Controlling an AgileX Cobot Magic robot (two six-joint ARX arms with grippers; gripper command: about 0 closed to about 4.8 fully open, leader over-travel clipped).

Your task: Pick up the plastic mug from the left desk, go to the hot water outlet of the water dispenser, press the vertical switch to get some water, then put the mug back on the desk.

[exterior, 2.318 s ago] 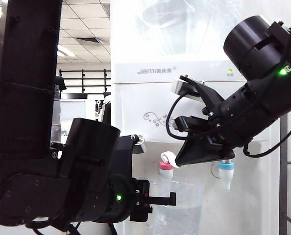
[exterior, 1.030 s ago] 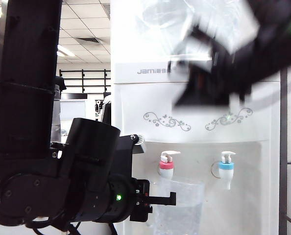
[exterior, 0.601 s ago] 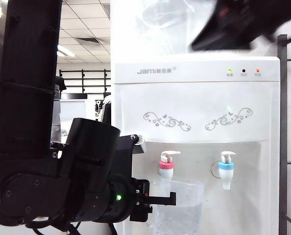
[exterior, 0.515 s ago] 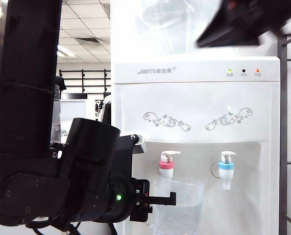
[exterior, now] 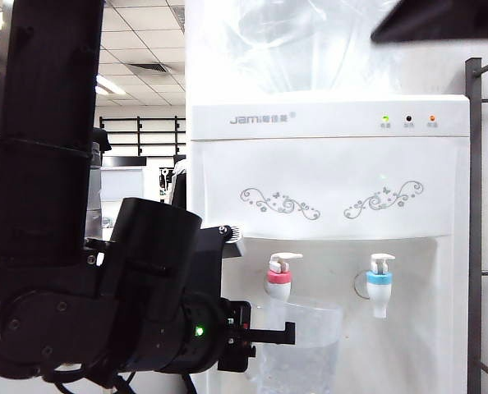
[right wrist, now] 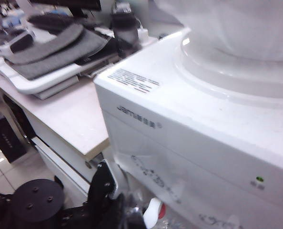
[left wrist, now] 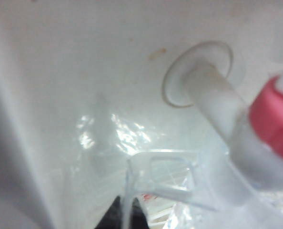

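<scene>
The plastic mug hangs under the hot water outlet of the white water dispenser. My left gripper is shut on the mug's clear handle. Dark fingertips pinch the thin handle, and the red-collared tap is just above. The vertical switch stands untouched. My right gripper is shut with nothing in it, high at the top right beside the bottle. Its wrist view looks down on the dispenser top, the left desk and the switch.
The blue-collared tap sits right of the hot one. A grey metal rack stands at the far right. On the desk lie grey pads and a dark tumbler. My left arm fills the left side.
My right gripper has lifted off the hot tap's switch and climbed to the top right corner. The left gripper and the mug have stayed still.
</scene>
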